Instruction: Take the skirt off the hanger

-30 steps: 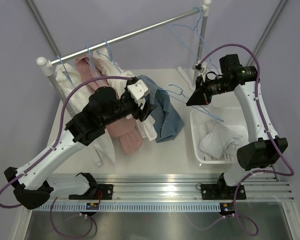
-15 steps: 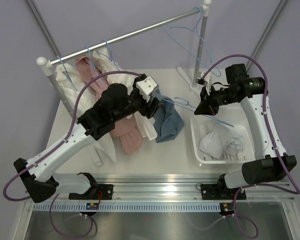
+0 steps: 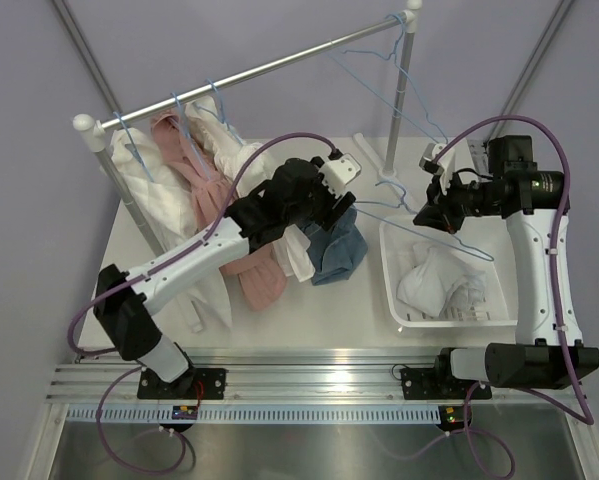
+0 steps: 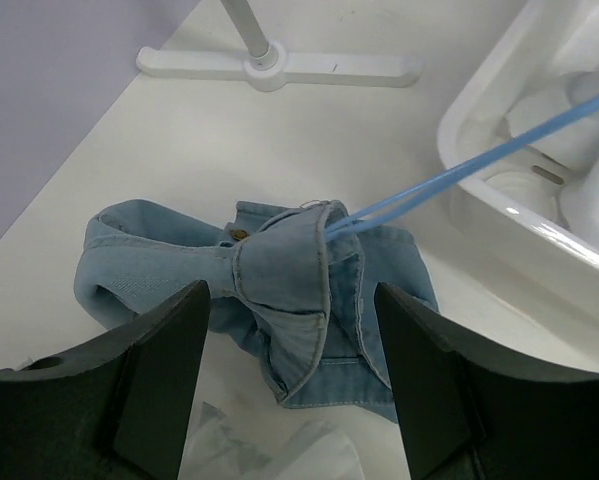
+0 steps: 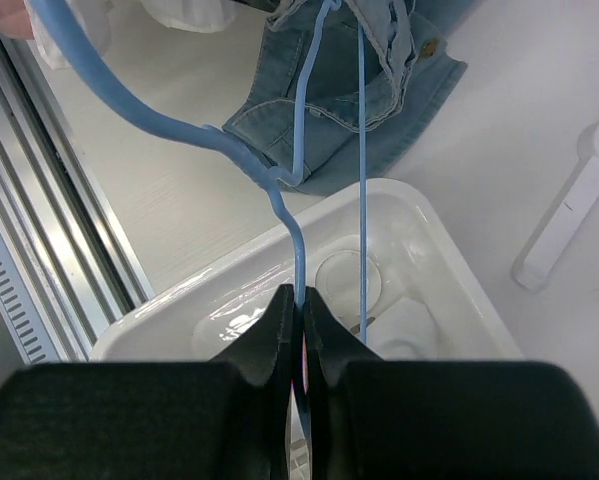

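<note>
top external: where does the denim skirt (image 3: pixel 337 250) lie? (a)

bunched on the white table (image 3: pixel 319 310), just left of the white basket (image 3: pixel 391 270) and just right of the white and pink garments (image 3: pixel 259 275) draped from the clothes rail (image 3: pixel 259 70). (b)

is it off the blue hanger (image 4: pixel 479 160)? (a)

not yet. the left wrist view shows the hanger's two thin wires running into a raised fold at the skirt's waist, after crossing over the basket's rim. (b)

what holds the hanger? (a)

the right gripper (image 5: pixel 299 300). its fingers are pressed together on the wire close to the hook, above the basket; the hook curves off to the upper left in the right wrist view. (b)

and the left gripper (image 4: pixel 289 295)? (a)

fingers (image 4: pixel 159 370) spread wide, holding nothing, poised over the skirt with the raised fold between them. whether they touch the denim, i cannot tell. (b)

anything in the basket? (a)

crumpled white cloth (image 3: pixel 434 280). (b)
</note>
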Available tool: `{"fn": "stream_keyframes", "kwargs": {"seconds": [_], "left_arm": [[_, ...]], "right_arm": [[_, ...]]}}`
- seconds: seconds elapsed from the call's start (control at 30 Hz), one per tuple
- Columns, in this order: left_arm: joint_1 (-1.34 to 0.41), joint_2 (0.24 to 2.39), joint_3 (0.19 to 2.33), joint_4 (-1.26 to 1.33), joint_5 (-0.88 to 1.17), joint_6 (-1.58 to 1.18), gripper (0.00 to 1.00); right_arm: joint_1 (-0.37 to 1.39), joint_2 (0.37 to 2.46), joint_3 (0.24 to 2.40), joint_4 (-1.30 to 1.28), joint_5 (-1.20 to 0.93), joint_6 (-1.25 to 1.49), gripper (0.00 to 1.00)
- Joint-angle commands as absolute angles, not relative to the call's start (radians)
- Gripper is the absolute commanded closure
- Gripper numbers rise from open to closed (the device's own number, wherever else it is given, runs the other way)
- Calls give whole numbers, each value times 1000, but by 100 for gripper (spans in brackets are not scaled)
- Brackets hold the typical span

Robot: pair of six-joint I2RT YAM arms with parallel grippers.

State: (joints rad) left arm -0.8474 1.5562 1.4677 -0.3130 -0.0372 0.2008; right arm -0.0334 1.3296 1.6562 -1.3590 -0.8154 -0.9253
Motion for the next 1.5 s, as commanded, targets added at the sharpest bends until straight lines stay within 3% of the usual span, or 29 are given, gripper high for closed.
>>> {"fn": "stream_keyframes", "kwargs": {"seconds": [0.0, 0.4, 0.5, 0.63, 0.77, 0.97, 1.07, 1.2, 1.23, 1.47], "left_arm": [[-833, 1615, 1557, -296, -127, 212, 29], [-727, 1703, 1554, -272, -158, 164, 32], [-707, 1706, 1543, -273, -163, 158, 38], [-667, 1706, 1537, -279, -169, 134, 58], [-655, 1700, 1546, -288, -146, 123, 69], [-655, 1642, 1468, -246, -26, 100, 69], [-670, 1576, 1365, -174, 115, 107, 65], [-716, 1526, 1310, -167, 245, 141, 46], [-738, 1519, 1302, -167, 250, 141, 40], [-801, 1445, 1285, -132, 224, 120, 25]], "right_arm": [[-46, 1299, 1690, -1634, -854, -957, 100], [-71, 1373, 1795, -1611, -879, -908, 100], [-77, 1384, 1804, -1611, -881, -911, 100], [-90, 1394, 1813, -1623, -879, -933, 100], [-110, 1405, 1844, -1635, -893, -933, 100], [-118, 1437, 1928, -1554, -896, -807, 100], [-118, 1466, 1959, -1435, -905, -659, 100], [-80, 1509, 2028, -1241, -864, -442, 100], [-62, 1516, 2040, -1202, -839, -363, 100], [58, 1661, 2293, -1029, -700, -176, 100]]}}
